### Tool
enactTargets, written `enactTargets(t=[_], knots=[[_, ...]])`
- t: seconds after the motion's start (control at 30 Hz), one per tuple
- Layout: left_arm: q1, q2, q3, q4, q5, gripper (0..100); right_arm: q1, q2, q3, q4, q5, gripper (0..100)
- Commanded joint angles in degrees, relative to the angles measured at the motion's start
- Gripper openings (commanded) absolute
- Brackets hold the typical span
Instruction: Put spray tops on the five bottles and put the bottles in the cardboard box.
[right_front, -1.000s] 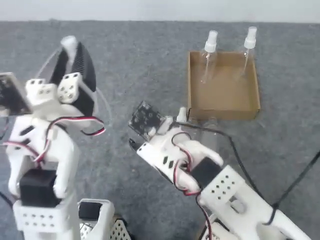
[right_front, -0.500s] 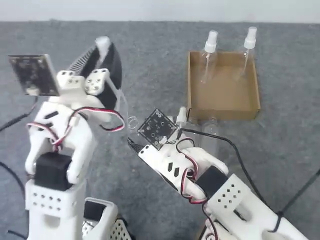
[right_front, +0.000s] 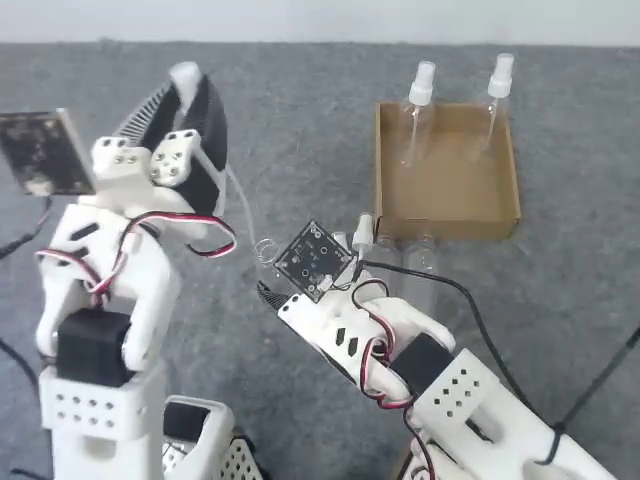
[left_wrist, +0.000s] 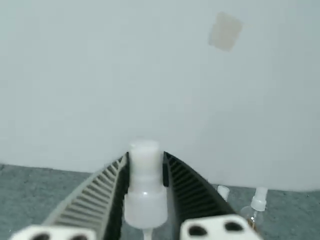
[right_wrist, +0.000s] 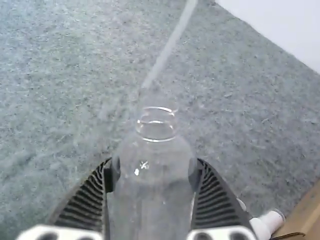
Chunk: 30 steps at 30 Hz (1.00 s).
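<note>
Bottle, clamped in the right end effector, aims its open mouth at the dip tube hanging from the spray top gripped by the left end effector.

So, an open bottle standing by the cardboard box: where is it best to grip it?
Probably its clear body, from above, closing across its width. The bottle stands upright close to the cardboard box wall, so coming in level from that side looks blocked.

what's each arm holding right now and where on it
Left end effector: spray top, gripped by the sides of its cap. Right end effector: open bottle, gripped around its body.
</note>
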Motion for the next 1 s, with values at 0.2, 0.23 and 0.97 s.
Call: enactTargets(t=[0.2,0.23,0.97], knots=[[0.1,0.2,4.4,-6.3,-0.5,1,-0.4,-2.3,-0.6,-1.5,-0.7,0.6],[0.1,0.2,5.1,-6.9,-0.5,1,-0.4,-2.3,-0.6,-1.5,-0.7,0.6],[5.4,0.1,9.8,11.5,-4.9,1,5.5,-2.3,-0.6,-4.3,-5.7,0.6]])
